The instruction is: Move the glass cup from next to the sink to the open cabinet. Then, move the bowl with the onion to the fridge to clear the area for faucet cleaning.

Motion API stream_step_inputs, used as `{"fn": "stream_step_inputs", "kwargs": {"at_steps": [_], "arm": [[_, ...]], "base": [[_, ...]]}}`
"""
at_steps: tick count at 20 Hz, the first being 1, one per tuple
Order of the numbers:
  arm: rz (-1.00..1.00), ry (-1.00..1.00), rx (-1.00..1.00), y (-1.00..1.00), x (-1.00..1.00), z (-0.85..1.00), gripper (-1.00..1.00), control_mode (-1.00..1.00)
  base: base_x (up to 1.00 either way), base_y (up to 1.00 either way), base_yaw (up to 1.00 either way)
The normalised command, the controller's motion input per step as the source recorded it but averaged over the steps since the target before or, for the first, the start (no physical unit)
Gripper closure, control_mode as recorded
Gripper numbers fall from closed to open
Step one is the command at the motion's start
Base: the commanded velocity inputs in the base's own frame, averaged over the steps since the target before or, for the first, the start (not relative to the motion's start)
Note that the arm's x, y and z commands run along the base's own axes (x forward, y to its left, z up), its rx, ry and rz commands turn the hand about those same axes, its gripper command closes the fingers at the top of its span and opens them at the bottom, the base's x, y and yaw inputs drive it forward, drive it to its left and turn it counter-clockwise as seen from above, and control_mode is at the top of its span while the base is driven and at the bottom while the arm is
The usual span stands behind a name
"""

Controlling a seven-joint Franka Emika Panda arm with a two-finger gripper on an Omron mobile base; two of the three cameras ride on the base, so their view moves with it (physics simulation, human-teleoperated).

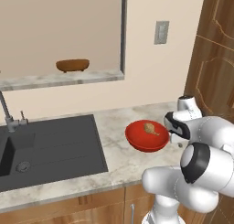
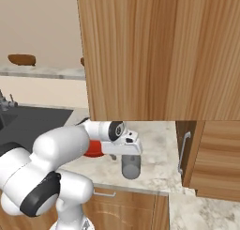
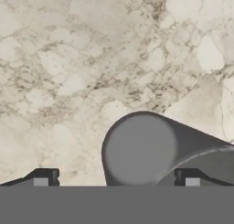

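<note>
My fingers [image 3: 116, 178] are wide open, holding nothing. The cup [image 3: 151, 150] stands upright on the marble desk [image 3: 68, 58], directly below my hand; in the hand view its rim sits between my two tips, not touching either as far as I can tell. From the right base view the cup [image 2: 131, 166] is near the desk's front edge, just right of the bowl [image 2: 95, 149]. Bowl [image 1: 147, 136] holds the onion [image 1: 151, 128] and sits on the desk right of the sink [image 1: 50, 147]. Faucet [image 1: 6, 109] is at the sink's back left.
</note>
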Motion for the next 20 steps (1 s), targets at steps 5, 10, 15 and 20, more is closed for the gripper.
{"fn": "stream_step_inputs", "kwargs": {"at_steps": [5, 10, 15, 20], "arm": [[0.00, 0.00, 0.00, -0.24, 0.06, -0.06, -1.00, -1.00], [0.01, 0.00, -0.04, -0.03, 0.03, -0.40, 1.00, -1.00], [0.00, 0.00, -0.02, 0.00, 0.00, -0.10, 1.00, -1.00], [0.00, -0.03, 0.00, 0.04, -0.22, 0.00, 1.00, -1.00]], "base": [[0.00, 0.00, 0.00], [0.00, 0.00, 0.00], [0.00, 0.00, 0.00], [0.00, 0.00, 0.00]]}}
